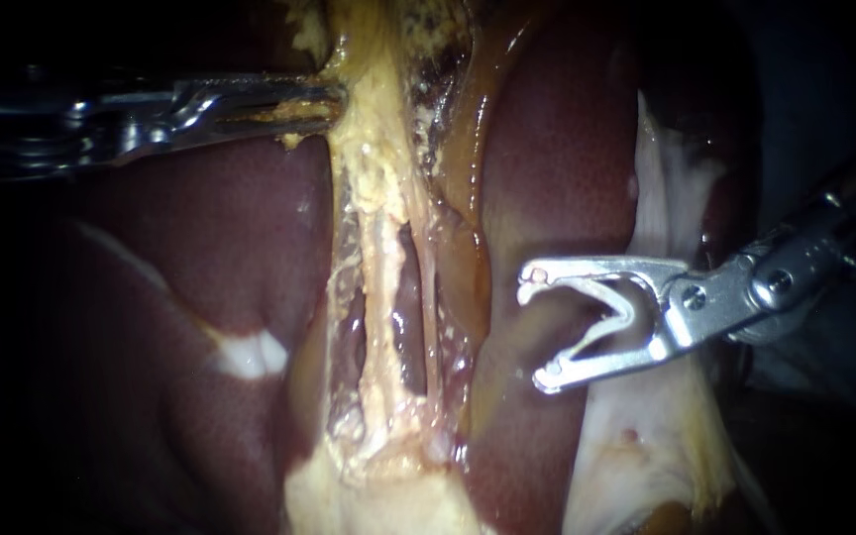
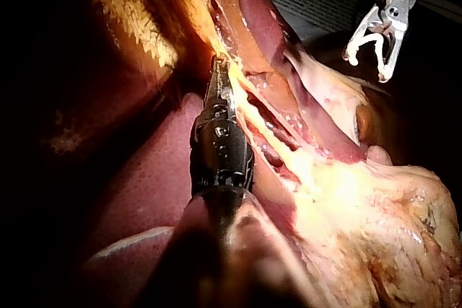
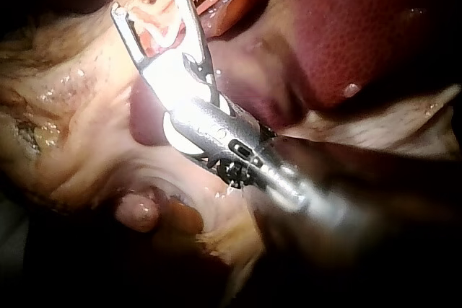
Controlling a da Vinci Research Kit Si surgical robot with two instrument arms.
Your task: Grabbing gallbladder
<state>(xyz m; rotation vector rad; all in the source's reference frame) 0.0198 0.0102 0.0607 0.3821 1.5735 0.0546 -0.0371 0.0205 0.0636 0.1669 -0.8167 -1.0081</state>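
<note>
The gallbladder [image 1: 369, 89] shows as pale yellow tissue in the groove between the two dark red lobes of the liver [image 1: 220, 228], drawn into thin strands. My left instrument [image 1: 334, 104] has its jaws clamped on it at the groove's upper end. My right instrument [image 1: 537, 332] hovers over the right lobe, jaws spread wide, holding a white clip.

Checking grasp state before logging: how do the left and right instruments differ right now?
The left instrument has its pincer shut on the yellowish tissue; the right instrument has its pincer wide open, holding a white clip. The left instrument sits at the upper part of that tissue, lying nearly level; the right instrument is off it, over the liver, its shaft slanting in from the right. Shared: both are slender shafts ending in a two-jaw pincer.
</note>
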